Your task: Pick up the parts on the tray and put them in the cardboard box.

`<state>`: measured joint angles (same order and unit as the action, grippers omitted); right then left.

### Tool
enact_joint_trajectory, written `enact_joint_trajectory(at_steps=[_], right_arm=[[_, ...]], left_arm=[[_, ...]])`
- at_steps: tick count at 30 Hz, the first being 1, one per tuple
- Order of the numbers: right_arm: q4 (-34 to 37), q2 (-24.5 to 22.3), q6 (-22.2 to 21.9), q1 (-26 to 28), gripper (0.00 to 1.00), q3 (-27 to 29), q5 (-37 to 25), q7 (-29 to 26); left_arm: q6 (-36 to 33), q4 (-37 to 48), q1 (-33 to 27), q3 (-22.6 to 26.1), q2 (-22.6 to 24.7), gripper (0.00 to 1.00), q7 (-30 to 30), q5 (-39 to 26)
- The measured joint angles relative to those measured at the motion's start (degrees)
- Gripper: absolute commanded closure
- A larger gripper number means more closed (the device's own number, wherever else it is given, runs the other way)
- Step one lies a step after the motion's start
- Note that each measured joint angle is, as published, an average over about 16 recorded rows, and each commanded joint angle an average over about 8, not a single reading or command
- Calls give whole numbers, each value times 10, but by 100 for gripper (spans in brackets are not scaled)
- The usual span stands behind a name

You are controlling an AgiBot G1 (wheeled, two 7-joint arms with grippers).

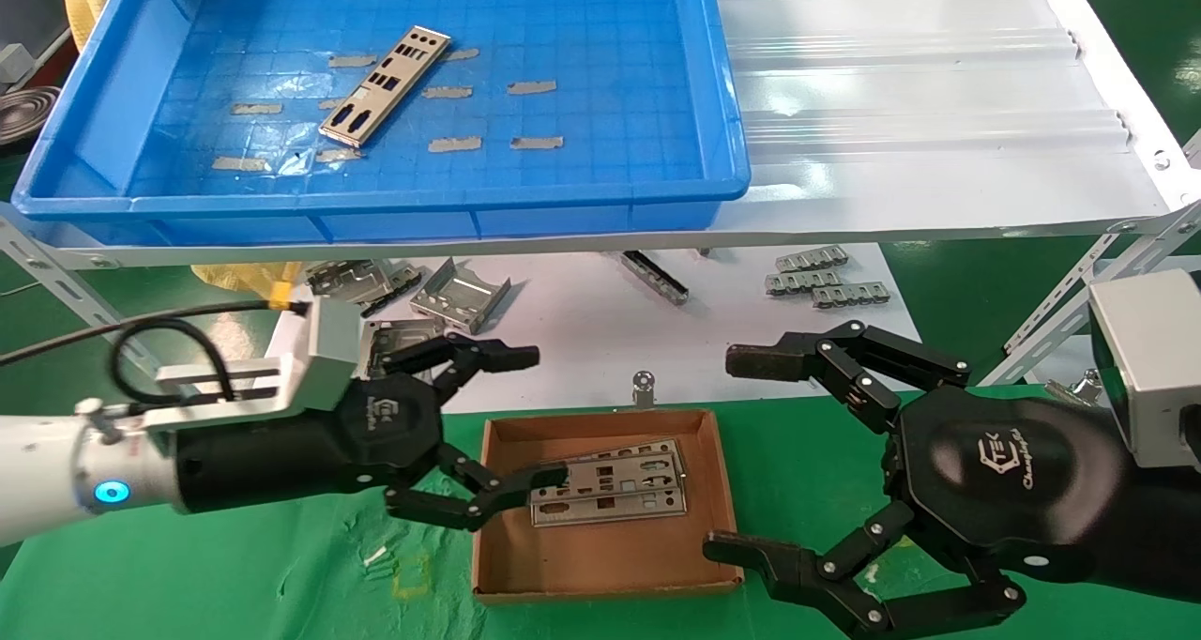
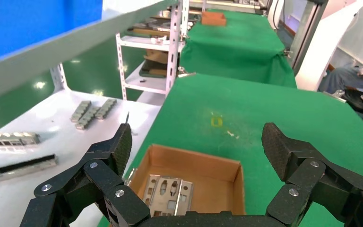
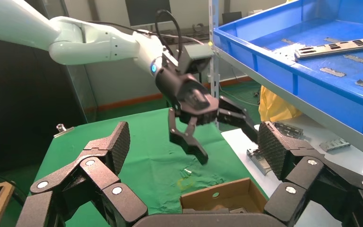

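Note:
One silver punched plate (image 1: 385,84) lies diagonally on the floor of the blue tray (image 1: 647,204) on the upper shelf; it also shows in the right wrist view (image 3: 340,47). Plates (image 1: 608,495) lie stacked in the cardboard box (image 1: 605,574) on the green cloth, seen too in the left wrist view (image 2: 168,195). My left gripper (image 1: 539,415) is open and empty, hovering above the box's left side. My right gripper (image 1: 737,452) is open and empty, just right of the box.
On the white lower shelf behind the box lie bent grey brackets (image 1: 460,295) and small notched strips (image 1: 826,279). A white corrugated panel (image 1: 919,86) lies right of the tray. Slanted shelf struts (image 1: 1079,283) stand at the right.

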<state>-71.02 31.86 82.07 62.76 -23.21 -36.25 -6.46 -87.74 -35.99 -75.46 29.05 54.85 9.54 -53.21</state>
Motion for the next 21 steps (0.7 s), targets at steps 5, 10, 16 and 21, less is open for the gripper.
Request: enact_joint_trajectory(at_steps=[5,10,16,21], right_arm=[[0,0,0,0,0,0,0,0],[0,0,0,0,0,0,0,0],[0,0,0,0,0,0,0,0],[0,0,0,0,0,0,0,0]], left_arm=[[3,-57,21,-20,-30,0,-31,17],[6,-114,42,-39,-60,0,-62,34],[10,-182,67,-63,-96,0,-98,55],[13,-239,89,-83,-126,0,-129,72]])
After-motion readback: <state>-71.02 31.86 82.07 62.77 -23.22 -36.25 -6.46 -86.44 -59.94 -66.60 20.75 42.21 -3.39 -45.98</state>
